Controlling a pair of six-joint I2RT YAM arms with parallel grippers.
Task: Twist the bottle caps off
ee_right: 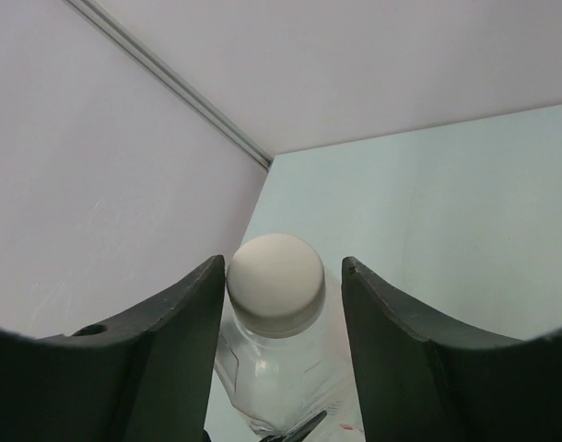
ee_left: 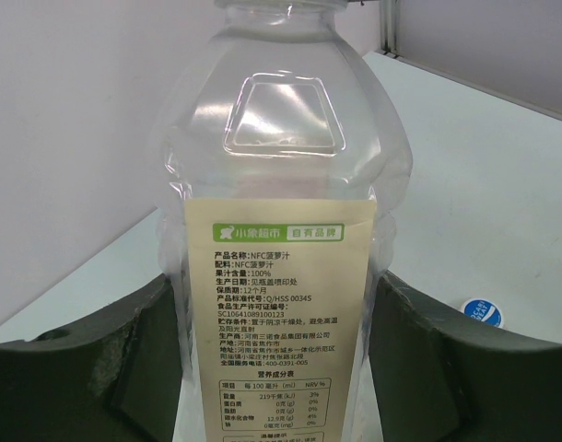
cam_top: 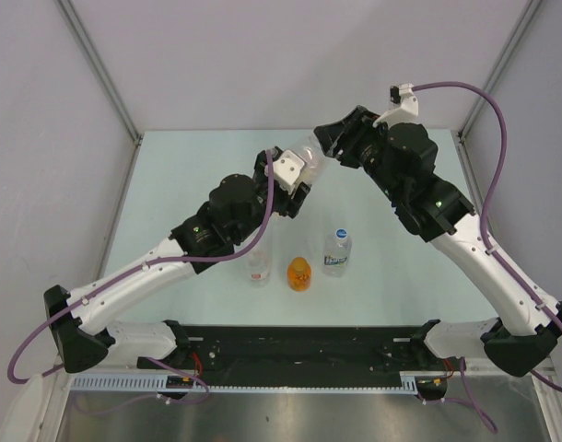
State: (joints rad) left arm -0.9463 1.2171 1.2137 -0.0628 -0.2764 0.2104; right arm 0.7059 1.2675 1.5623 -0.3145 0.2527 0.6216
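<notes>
My left gripper (cam_top: 298, 177) is shut on the large clear jug-like bottle (cam_top: 309, 155) and holds it off the table at the back middle. In the left wrist view both fingers press the sides of the bottle (ee_left: 281, 138) at its cream label, with the gripper (ee_left: 276, 287) around it. My right gripper (cam_top: 325, 147) is open around the bottle's white cap (ee_right: 275, 276). In the right wrist view the gripper (ee_right: 283, 269) has its left finger (ee_right: 193, 313) at the cap's edge, and a gap shows on the right side.
Three small bottles stand in a row near the front: a red-labelled one (cam_top: 259, 269), an orange one (cam_top: 299, 273) and a blue-labelled one (cam_top: 336, 250). A blue round cap (ee_left: 482, 313) shows low right in the left wrist view. Walls enclose the table.
</notes>
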